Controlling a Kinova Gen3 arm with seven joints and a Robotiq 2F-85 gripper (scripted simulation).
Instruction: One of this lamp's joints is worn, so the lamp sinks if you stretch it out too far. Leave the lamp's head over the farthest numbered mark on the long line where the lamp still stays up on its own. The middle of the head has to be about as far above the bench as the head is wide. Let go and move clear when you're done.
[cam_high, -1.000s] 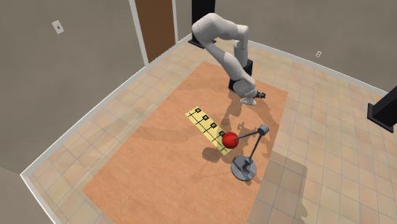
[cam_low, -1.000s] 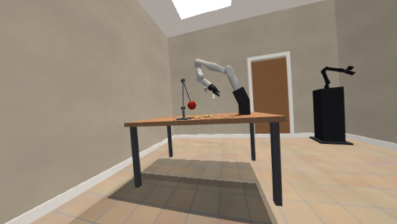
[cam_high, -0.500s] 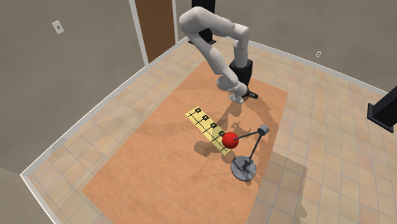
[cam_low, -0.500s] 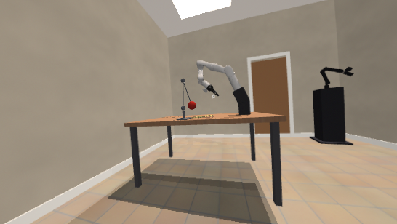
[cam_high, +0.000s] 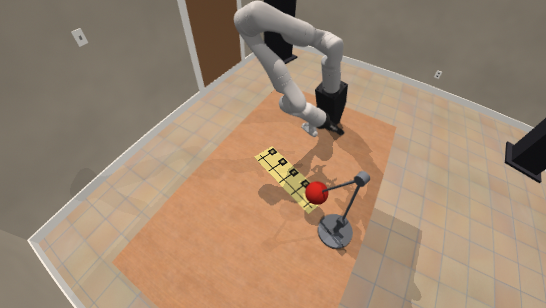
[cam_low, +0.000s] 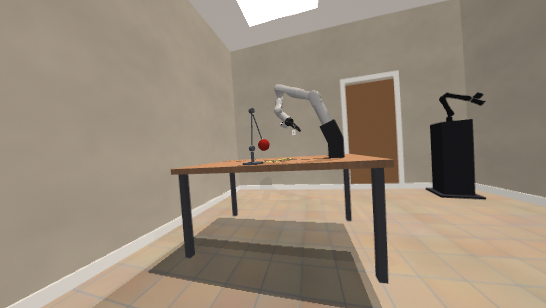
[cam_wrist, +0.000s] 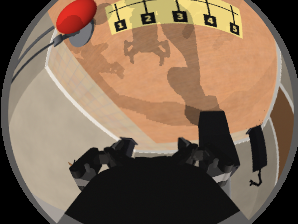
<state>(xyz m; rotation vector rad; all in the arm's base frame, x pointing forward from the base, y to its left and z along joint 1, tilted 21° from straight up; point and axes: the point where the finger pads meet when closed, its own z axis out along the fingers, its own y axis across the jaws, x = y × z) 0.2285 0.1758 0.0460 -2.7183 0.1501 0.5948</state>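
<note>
From over here, the lamp's red head (cam_high: 316, 193) (cam_low: 263, 145) (cam_wrist: 76, 16) hides mark 1 in the top view. In the wrist view, the top edge cuts off that head and the yellow strip (cam_high: 265, 158) (cam_wrist: 134, 11); in the exterior view, the strip's numerals are too small to read.
</note>
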